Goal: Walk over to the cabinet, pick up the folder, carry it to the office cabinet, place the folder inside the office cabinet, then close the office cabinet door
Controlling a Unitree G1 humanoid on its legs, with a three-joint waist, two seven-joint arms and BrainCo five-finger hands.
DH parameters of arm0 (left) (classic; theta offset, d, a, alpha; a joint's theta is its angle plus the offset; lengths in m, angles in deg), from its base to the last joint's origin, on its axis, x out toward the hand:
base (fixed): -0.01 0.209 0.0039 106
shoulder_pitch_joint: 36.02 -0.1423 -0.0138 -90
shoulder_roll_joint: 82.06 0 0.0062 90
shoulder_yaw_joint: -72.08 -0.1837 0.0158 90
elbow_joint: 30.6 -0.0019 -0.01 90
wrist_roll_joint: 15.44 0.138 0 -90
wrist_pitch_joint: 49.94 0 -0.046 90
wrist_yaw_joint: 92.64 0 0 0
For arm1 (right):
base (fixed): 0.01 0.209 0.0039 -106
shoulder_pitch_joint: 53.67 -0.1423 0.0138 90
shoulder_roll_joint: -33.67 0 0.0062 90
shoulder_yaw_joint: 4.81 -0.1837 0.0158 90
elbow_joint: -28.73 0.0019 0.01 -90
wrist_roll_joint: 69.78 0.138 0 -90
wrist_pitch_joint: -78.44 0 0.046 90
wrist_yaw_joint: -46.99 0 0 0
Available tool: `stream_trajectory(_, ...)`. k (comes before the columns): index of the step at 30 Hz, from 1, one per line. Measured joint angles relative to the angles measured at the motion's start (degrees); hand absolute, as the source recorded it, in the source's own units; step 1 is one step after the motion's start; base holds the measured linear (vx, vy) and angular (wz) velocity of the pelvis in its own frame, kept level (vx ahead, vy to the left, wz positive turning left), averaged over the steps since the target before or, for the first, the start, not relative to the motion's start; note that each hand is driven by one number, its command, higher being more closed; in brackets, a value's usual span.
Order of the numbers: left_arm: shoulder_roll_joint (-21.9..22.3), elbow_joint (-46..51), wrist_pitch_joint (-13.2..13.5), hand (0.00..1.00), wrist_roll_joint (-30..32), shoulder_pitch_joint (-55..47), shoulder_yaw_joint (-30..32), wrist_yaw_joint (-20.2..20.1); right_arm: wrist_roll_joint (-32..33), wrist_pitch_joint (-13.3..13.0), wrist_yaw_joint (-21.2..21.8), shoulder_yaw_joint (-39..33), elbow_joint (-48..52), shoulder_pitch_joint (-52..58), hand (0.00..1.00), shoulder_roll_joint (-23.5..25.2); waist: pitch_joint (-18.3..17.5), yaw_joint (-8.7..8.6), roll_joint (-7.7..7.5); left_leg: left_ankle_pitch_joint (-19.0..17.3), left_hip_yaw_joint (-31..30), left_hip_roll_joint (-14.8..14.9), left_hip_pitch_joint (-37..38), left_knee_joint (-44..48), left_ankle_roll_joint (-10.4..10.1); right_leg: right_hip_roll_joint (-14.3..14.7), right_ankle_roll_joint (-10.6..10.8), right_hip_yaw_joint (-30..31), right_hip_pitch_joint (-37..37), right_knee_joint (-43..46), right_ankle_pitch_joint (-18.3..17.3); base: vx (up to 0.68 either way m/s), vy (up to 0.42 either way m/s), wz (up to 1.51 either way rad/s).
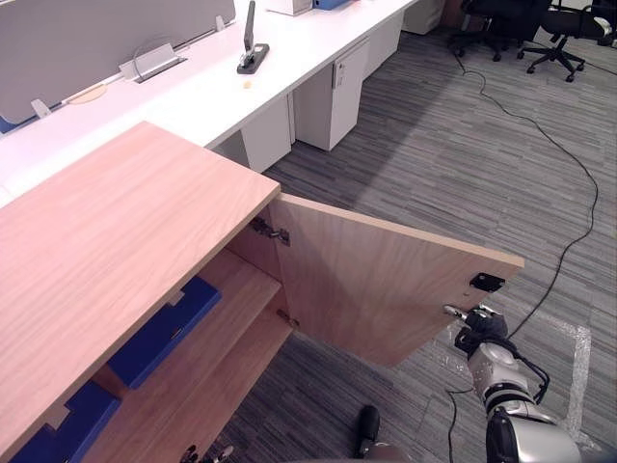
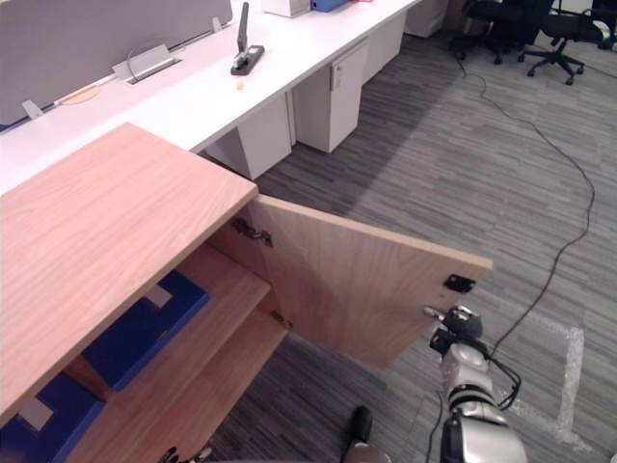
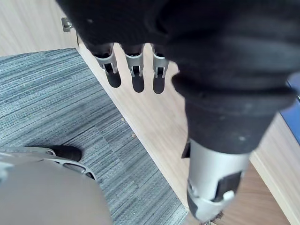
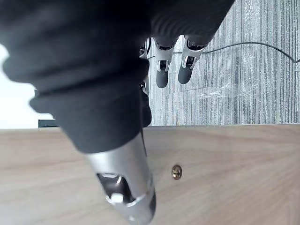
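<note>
**Folder on the shelf, door wide open**

A white label [image 2: 157,296] on the blue folder [image 1: 164,333] carried print too small to read. That folder lay flat on the upper shelf [image 1: 241,280] inside the office cabinet [image 1: 116,231], with a second blue folder [image 1: 67,429] further along to the left. The cabinet door [image 1: 376,280] stood wide open over the carpet [image 1: 463,164]. The right robot hand [image 1: 479,333] sat at the door's free edge, just under a black catch plate [image 1: 487,282]. Its fingers were straight and apart, its thumb lay along the wood, and it was well apart from the folder. The left robot hand [image 3: 137,77] hung by the cabinet's lower board, fingers straight and relaxed, empty.
</note>
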Motion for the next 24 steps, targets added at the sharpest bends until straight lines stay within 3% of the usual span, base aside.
stream_trajectory(15,-0.17,-1.04,-0.44,0.0,0.29,0.43,0.04,-0.12,-0.18,0.16,0.57,-2.87,-4.22,-2.6,0.0,-2.42,-0.03,-0.33,0.04,-0.42,3.0,-0.01,1.7,-0.72,-0.24,0.83,-0.03,2.89,-0.42,-0.03,-0.03,-0.03,0.021,-0.1)
stream_trajectory(19,-0.29,-1.03,-0.41,0.0,0.24,0.75,-0.47,-0.13,-0.15,0.15,0.67,0.17,-3.69,-3.59,0.0,-3.8,-0.03,-0.19,0.04,-0.43,2.97,0.0,1.67,-0.72,-0.25,0.82,-0.03,2.88,-0.42,-0.03,-0.04,-0.04,-0.003,0.0)
stream_trajectory(24,-0.75,-1.02,-0.37,0.0,0.11,0.76,-1.67,-0.19,0.08,-0.88,1.66,8.78,5.44,-3.93,0.0,-5.47,-0.02,-0.22,0.02,-0.46,2.94,0.5,1.55,-0.51,-0.3,1.03,-0.05,2.87,-0.47,-0.04,-0.06,-0.05,-0.012,0.0)
